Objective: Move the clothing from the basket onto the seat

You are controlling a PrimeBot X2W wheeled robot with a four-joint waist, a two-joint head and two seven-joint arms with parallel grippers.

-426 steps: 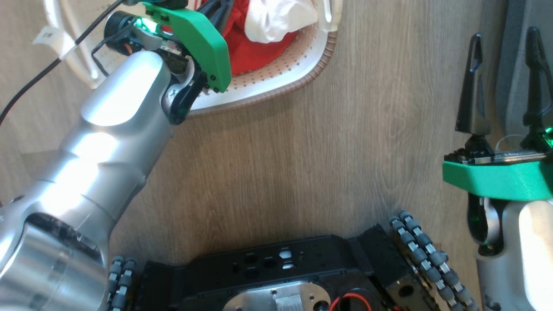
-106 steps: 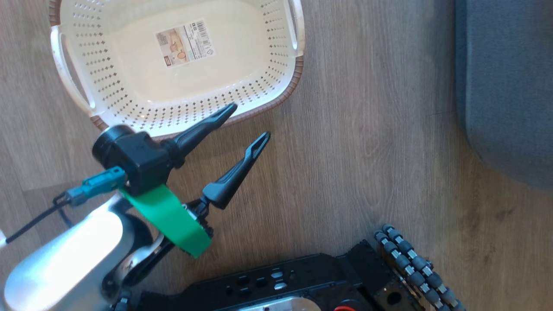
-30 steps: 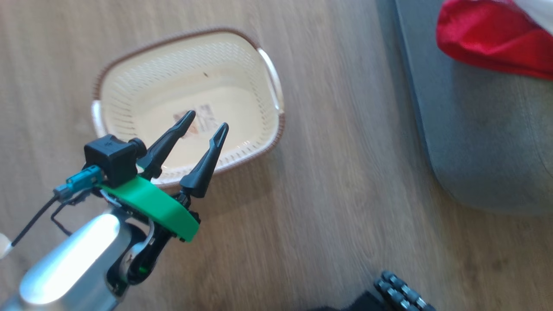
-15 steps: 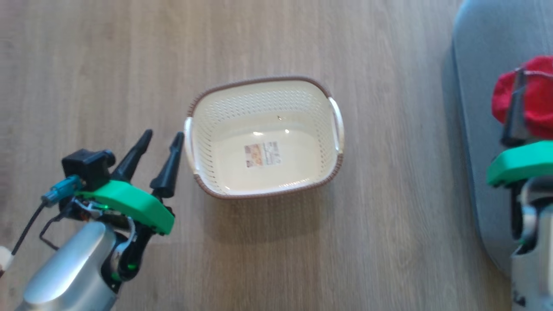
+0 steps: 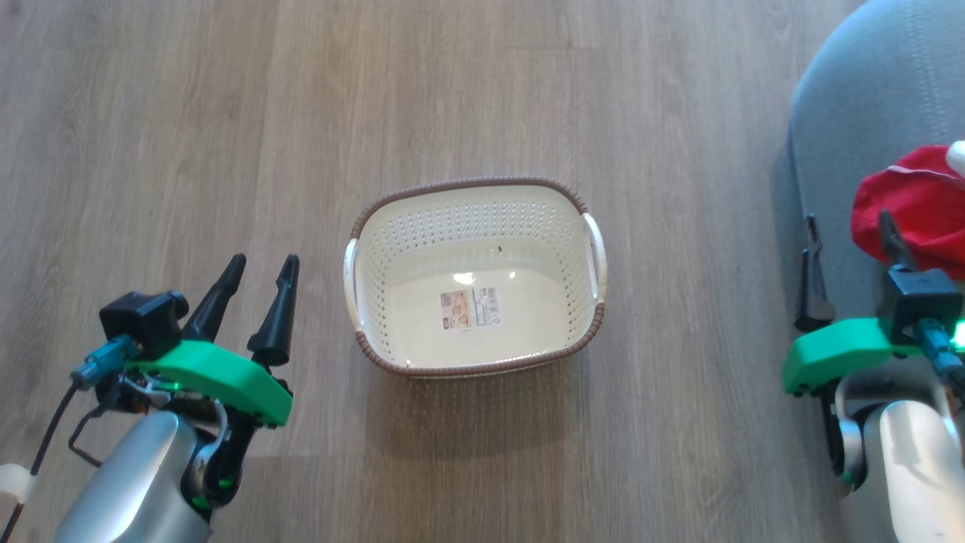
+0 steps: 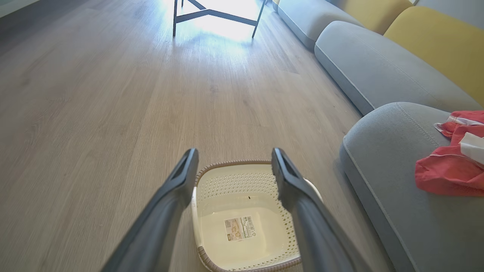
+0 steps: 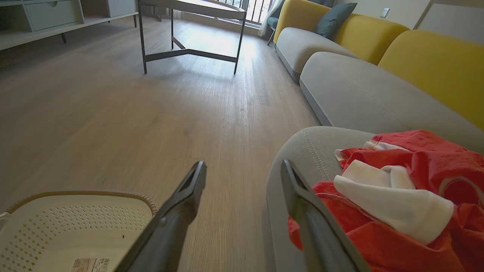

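Observation:
The cream basket (image 5: 467, 183) with the brown rim stands on the wood floor, with perforated walls and a label sticker (image 5: 469, 308) on its bottom. The red clothing (image 5: 912, 204) lies bunched on the grey-blue seat (image 5: 859, 98) at the right, with a white cloth piece (image 7: 393, 196) on top. My left gripper (image 5: 264, 262) hangs open left of the basket, holding nothing. My right gripper (image 5: 846, 219) is open at the seat's near edge, just left of the clothing, with nothing between its fingers. The left wrist view looks over the basket (image 6: 242, 164) between the open left gripper (image 6: 234, 152).
Further grey sofa seats (image 7: 351, 87) with yellow back cushions (image 7: 435, 64) run along the right. A table on thin metal legs (image 7: 189, 56) stands far ahead, and a low shelf unit (image 7: 38, 19) at the far left. Wide wood floor lies around the basket.
The head camera has swung, so the basket now sits mid-view. The left gripper has opened, and the right stays open. The right gripper shows more fully beside the clothing on the seat.

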